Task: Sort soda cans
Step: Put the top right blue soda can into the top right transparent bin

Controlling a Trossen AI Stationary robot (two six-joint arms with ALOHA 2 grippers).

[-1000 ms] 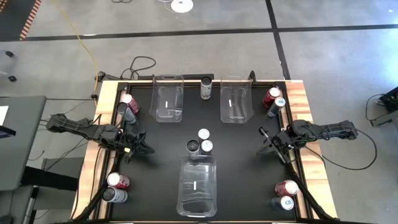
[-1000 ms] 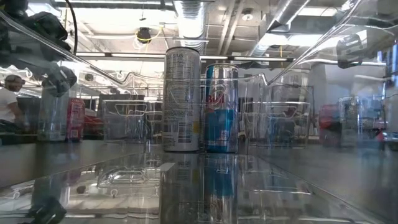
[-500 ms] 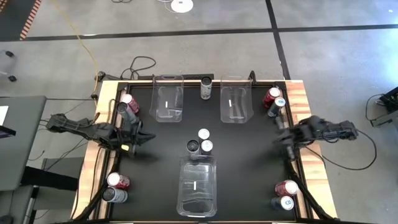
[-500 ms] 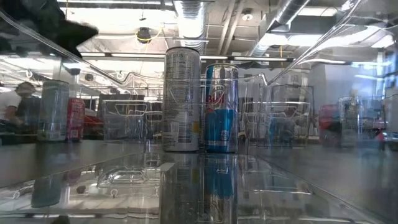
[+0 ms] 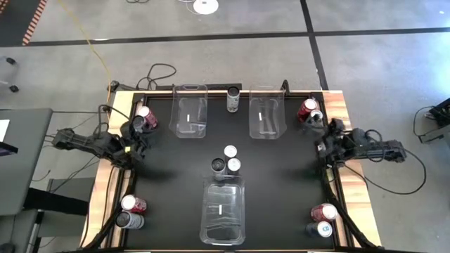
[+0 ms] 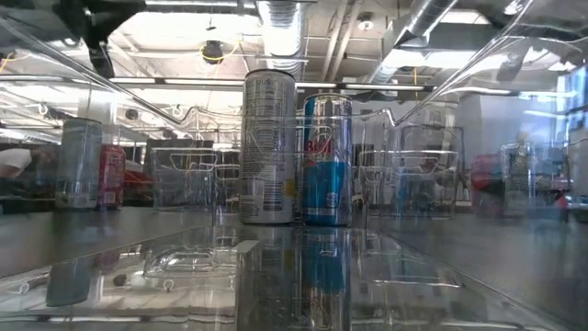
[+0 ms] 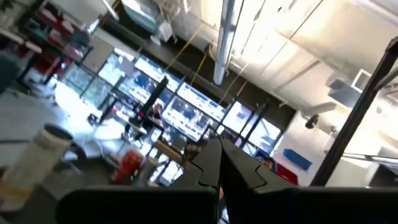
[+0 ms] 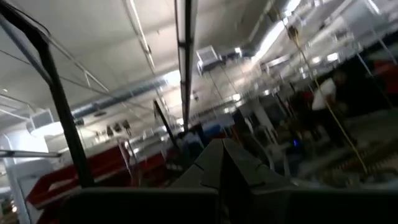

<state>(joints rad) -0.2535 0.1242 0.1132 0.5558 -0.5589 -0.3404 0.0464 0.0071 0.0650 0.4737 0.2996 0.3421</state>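
Three soda cans [image 5: 226, 161] stand upright together at the table's middle; in the low view they show as a grey can [image 6: 268, 147] and a blue one [image 6: 327, 158]. One can [image 5: 233, 99] stands at the far edge between two bins. Pairs stand at the corners: far left [image 5: 144, 118], far right [image 5: 310, 111], near left [image 5: 131, 211], near right [image 5: 323, 219]. My left gripper [image 5: 138, 135] is shut and empty beside the far-left pair, tipped up [image 7: 217, 163]. My right gripper [image 5: 326, 138] is shut and empty beside the far-right pair, tipped up [image 8: 221, 155].
Three clear plastic bins stand on the black table: two at the far side [image 5: 190, 110] [image 5: 267, 112] and one at the near middle [image 5: 223, 211]. The table has wooden side rims [image 5: 117, 112]. Cables lie on the floor beyond the far edge.
Both grippers have drawn back from the table's middle. The left has gone toward the left edge and the far-left cans. The right has gone toward the right edge and the far-right cans. Both have tipped upward. No can has moved.
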